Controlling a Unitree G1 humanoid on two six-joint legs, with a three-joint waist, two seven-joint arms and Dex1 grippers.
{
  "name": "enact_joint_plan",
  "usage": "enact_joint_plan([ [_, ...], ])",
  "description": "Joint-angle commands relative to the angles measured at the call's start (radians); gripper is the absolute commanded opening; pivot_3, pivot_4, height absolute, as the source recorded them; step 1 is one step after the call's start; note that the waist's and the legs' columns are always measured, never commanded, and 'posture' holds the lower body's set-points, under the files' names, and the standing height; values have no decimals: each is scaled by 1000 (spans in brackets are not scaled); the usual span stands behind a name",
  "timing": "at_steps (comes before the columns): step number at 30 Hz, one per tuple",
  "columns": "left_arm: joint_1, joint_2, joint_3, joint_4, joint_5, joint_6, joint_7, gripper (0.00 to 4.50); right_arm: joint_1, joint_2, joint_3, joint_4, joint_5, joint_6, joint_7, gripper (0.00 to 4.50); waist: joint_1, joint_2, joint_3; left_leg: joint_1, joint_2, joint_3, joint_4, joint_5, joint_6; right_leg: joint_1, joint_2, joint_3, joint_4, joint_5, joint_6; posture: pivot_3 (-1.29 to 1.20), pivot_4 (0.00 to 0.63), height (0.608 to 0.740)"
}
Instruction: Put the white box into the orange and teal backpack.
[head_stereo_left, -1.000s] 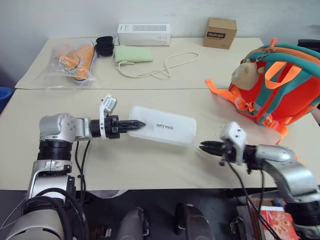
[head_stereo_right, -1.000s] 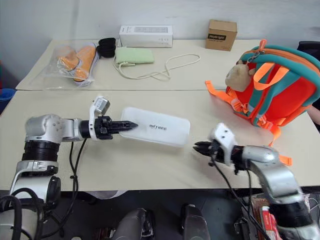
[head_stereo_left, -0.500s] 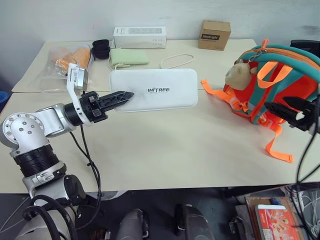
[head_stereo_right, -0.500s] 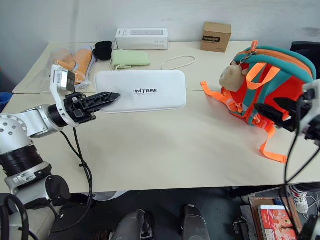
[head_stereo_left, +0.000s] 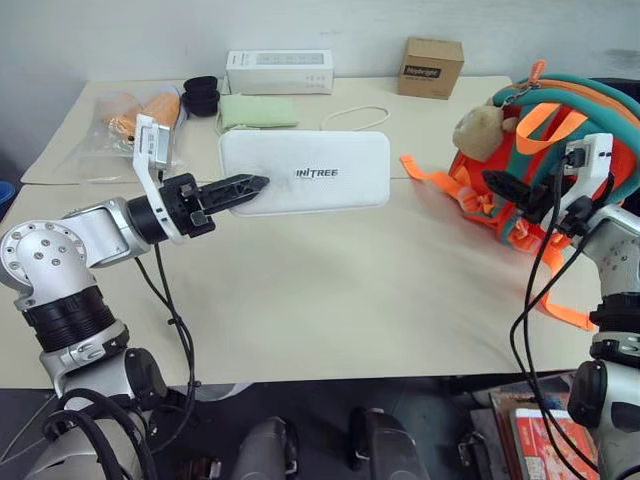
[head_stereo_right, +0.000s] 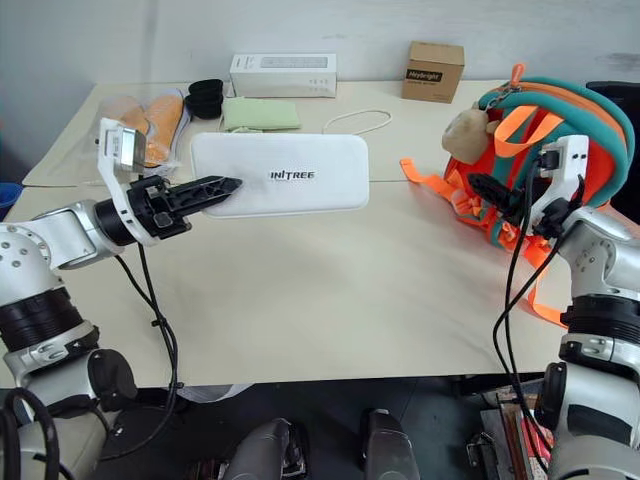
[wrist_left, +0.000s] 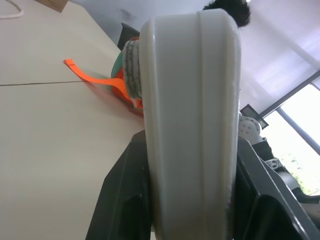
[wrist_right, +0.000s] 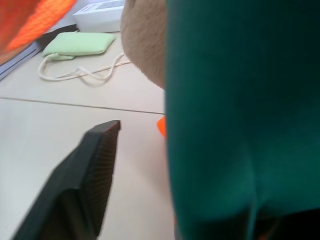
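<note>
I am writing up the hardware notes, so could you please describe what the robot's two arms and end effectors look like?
Both arms are silver-grey metal with ribbed black joint rings and loose black cables. The left end effector and the right end effector each have two black tapered fingers, with a small white camera module mounted at the wrist.

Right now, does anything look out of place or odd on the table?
Nothing is spilled or damaged. The white box is off the table, pinched by one end in the left gripper. The right gripper is against the orange and teal backpack, whose strap trails loose.
</note>
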Motion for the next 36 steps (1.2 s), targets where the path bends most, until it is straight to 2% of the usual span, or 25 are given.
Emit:
enact_joint_plan([
  [1, -14, 26, 5, -29, -35, -55, -5, 1405, -14, -16, 7, -59, 33, 1, 79, 1731, -4, 0, 0, 0, 0, 0, 0, 0, 0, 0, 0, 0, 0, 0, 0, 0, 150, 740],
  [6, -21, 70, -22, -17, -34, -106, -34, 1405, 34, -73, 66, -323, 183, 179, 293, 6, -7, 1, 0, 0, 2, 0, -1, -1, -2, -2, 0, 0, 0, 0, 0, 0, 150, 740],
  [12, -77, 137, -70, 39, -22, -220, -115, 1405, 91, -230, 58, -631, 435, 434, 469, 6, -2, 0, 1, -1, 4, 0, -1, -2, -3, -3, 1, -1, -1, -1, -2, 0, 150, 740],
  [19, -134, 179, -159, 77, 0, -361, -236, 1405, 120, -365, -16, -718, 641, 585, 535, 6, 0, 0, 1, 0, 3, 0, -1, -3, -2, -2, -2, -2, -3, -1, -2, 0, 150, 740],
  [23, -117, 218, -270, 43, 64, -466, -342, 1405, 177, -391, -22, -756, 652, 575, 530, 6, 1, 0, 1, 0, 4, 0, -1, -3, -2, -2, -2, -1, -5, -1, -2, 0, 150, 740],
  [26, -128, 214, -325, 59, 92, -519, -382, 1405, 196, -393, -22, -748, 654, 569, 514, 6, 1, 0, 1, 0, 3, 1, -1, -3, -2, -3, -2, -2, -5, -1, -2, 0, 150, 740],
  [30, -130, 217, -449, 89, 235, -698, -454, 1405, 212, -404, -34, -744, 670, 575, 506, 6, 3, 0, 1, 0, 3, 1, 0, -3, -2, -3, -2, -1, -5, -1, -2, 0, 150, 740],
  [36, -188, 235, -501, 165, 294, -791, -581, 1405, 197, -397, -23, -708, 668, 576, 468, 6, 17, 0, 1, -1, 3, 1, 0, -3, -1, -3, -2, -2, -5, -1, -2, 0, 150, 740],
])
